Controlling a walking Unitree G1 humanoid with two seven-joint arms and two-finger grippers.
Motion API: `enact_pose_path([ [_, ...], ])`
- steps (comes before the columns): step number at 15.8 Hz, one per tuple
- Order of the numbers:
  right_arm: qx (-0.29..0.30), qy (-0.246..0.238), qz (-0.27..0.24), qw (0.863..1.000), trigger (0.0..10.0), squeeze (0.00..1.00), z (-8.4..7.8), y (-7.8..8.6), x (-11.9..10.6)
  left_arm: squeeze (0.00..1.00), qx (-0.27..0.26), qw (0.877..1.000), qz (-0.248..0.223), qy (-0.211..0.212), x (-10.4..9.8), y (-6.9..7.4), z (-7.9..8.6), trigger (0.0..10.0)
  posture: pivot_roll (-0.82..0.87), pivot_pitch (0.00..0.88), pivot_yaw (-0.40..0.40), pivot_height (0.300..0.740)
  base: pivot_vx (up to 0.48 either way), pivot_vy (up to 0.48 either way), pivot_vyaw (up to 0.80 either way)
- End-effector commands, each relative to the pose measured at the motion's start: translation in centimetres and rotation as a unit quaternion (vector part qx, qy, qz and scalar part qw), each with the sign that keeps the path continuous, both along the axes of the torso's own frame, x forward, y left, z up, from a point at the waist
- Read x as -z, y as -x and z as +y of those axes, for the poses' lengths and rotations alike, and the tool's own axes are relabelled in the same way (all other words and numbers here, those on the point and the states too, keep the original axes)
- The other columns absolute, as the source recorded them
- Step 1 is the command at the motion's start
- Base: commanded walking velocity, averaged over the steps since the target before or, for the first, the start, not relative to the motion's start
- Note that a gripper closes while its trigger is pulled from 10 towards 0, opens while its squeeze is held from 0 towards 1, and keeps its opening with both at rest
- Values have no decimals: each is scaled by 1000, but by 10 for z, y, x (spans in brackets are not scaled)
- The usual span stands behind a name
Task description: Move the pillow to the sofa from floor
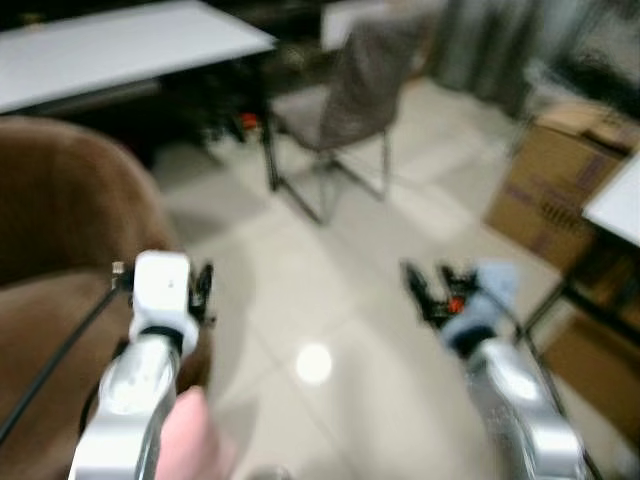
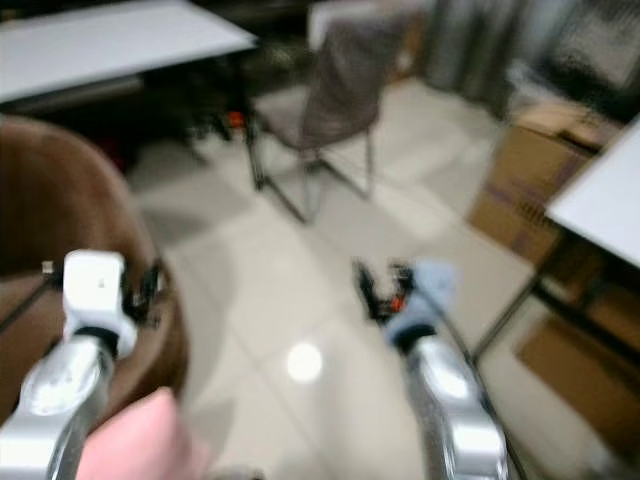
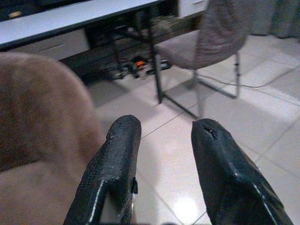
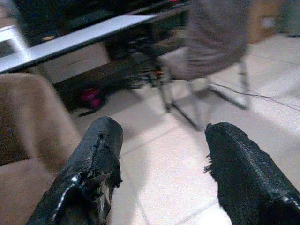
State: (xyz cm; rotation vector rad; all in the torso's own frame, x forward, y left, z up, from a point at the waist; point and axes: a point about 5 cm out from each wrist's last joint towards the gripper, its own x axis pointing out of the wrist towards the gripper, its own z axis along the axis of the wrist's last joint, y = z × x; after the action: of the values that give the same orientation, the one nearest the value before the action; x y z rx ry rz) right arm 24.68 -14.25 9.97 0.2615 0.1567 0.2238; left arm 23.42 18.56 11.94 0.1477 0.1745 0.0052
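A pink pillow (image 1: 190, 440) shows at the bottom of the eye views, under my left arm. The brown sofa (image 1: 60, 220) rises on the left, its rounded arm beside my left gripper (image 1: 200, 290). That gripper (image 3: 161, 136) is open with nothing between its fingers, over the sofa's edge and the tiled floor. My right gripper (image 1: 425, 285) hangs over bare floor further right. Its fingers (image 4: 93, 154) stand wide apart, open and holding nothing.
A grey chair (image 1: 350, 100) on thin metal legs stands ahead beside a white table (image 1: 120, 45). Cardboard boxes (image 1: 550, 180) sit at the right, next to another white table's corner (image 1: 620, 205). Cables and small items lie under the far table.
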Motion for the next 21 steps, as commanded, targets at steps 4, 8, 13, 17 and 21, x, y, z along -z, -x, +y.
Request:
enact_pose_path([
  [4, -9, 12, 10, 1000, 10000, 0, 3, -8, 1, 0, 24, 1000, 4, 1, 2, -4, -3, 10000, 38, 0, 21, 740, 0, 0, 800],
  [8, -18, 14, 10, 1000, 10000, 0, 3, -6, 2, 0, 32, 999, 4, -2, 2, -2, -1, 10000, 42, 0, 22, 740, 0, 0, 800],
  [13, -44, 24, 11, 999, 10000, 0, 5, -11, 1, 0, 21, 1000, -2, -1, 1, 2, 0, 10000, 54, 0, -6, 740, 0, -349, 800],
  [17, -46, 30, 7, 998, 10000, 0, 5, -16, -1, 0, 20, 1000, -8, -12, -2, 0, 3, 10000, 48, 0, -9, 740, 0, -480, 800],
  [21, -49, 23, -22, 998, 10000, 0, 7, -21, -11, 0, 38, 999, -15, -20, -6, -3, 3, 10000, 57, 0, -30, 740, 0, -240, 400],
])
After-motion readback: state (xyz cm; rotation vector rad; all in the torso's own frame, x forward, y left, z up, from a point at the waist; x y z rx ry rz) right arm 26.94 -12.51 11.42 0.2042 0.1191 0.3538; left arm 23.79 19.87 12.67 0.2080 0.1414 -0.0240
